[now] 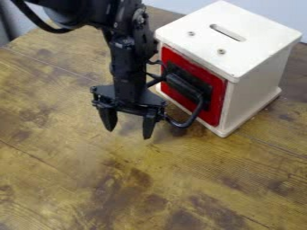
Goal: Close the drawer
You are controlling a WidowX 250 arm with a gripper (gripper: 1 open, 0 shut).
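The drawer [192, 83] has a red square front with a black centre panel and sits in a cream-white box [235, 54] at the upper right. Its front stands close to flush with the box face. A black loop handle [182, 110] sticks out toward the lower left. My gripper [129, 125] hangs just left of the handle, fingers pointing down at the table and spread open with nothing between them. The right finger [150, 126] is against or very near the handle's loop. The black arm [125, 49] hides part of the handle.
A wooden tabletop [96, 180] fills the view, with bare boards in front of and left of my gripper. The box top carries a slot [227, 31] and small holes. A grey floor strip shows at the upper corners.
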